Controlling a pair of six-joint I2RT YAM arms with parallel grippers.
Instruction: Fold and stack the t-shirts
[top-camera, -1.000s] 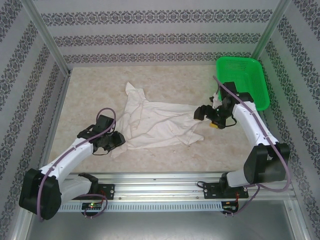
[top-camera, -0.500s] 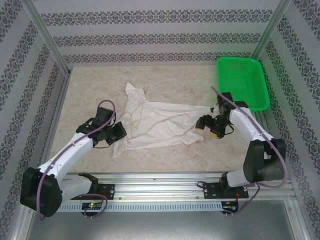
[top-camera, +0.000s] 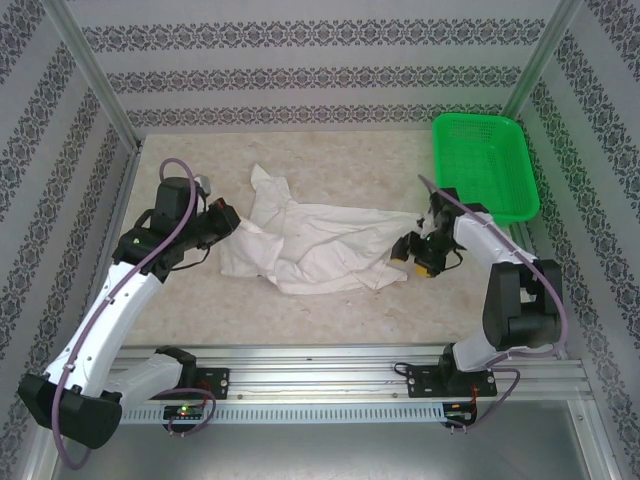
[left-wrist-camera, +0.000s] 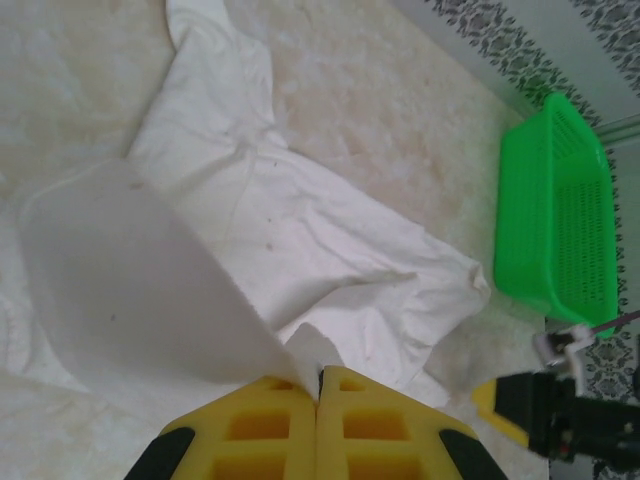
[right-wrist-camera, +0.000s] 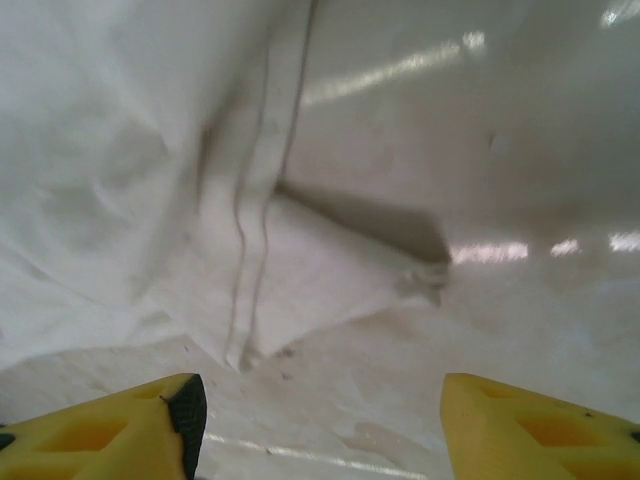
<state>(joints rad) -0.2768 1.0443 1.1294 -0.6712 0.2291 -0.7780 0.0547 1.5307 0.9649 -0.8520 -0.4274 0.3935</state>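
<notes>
Left gripper (left-wrist-camera: 318, 385) clenched on t-shirt (top-camera: 320, 245) corner; right gripper (right-wrist-camera: 318, 425) spread, empty, near hem. Risk: right closes short, misses hem; shirt bunches.

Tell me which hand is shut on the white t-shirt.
The left hand: it is shut on a fold of the t-shirt. The right hand is open above the cloth's edge and grips nothing.

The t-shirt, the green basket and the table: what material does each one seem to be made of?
The t-shirt looks like soft cloth, white and matt: it creases, drapes in folds and shows a stitched hem. The basket looks like moulded plastic, bright green and slightly shiny, with mesh walls. The table has a beige marbled top with some sheen, perhaps laminate or stone; the look leaves it open.
</notes>
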